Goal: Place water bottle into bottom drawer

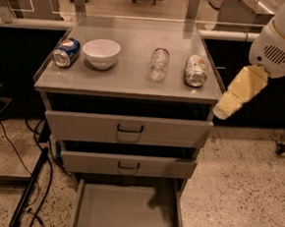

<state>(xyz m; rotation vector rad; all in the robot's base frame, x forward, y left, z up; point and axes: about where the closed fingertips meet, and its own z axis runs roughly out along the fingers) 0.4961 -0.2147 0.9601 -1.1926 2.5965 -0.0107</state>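
Note:
The clear water bottle (158, 64) lies on its side on the grey cabinet top (125, 82), between a white bowl and a silver-white can. The bottom drawer (125, 212) is pulled out and its flat grey floor holds nothing. My gripper (223, 109), pale yellow, hangs in the air just off the cabinet's right front corner, right of and nearer than the bottle, and apart from it. It holds nothing that I can see.
A blue Pepsi can (66, 52) and a white bowl (101, 52) sit at the left of the top, and a silver-white can (195, 70) at the right. The two upper drawers (129, 129) are slightly ajar. Cables (32, 195) lie on the floor at the left.

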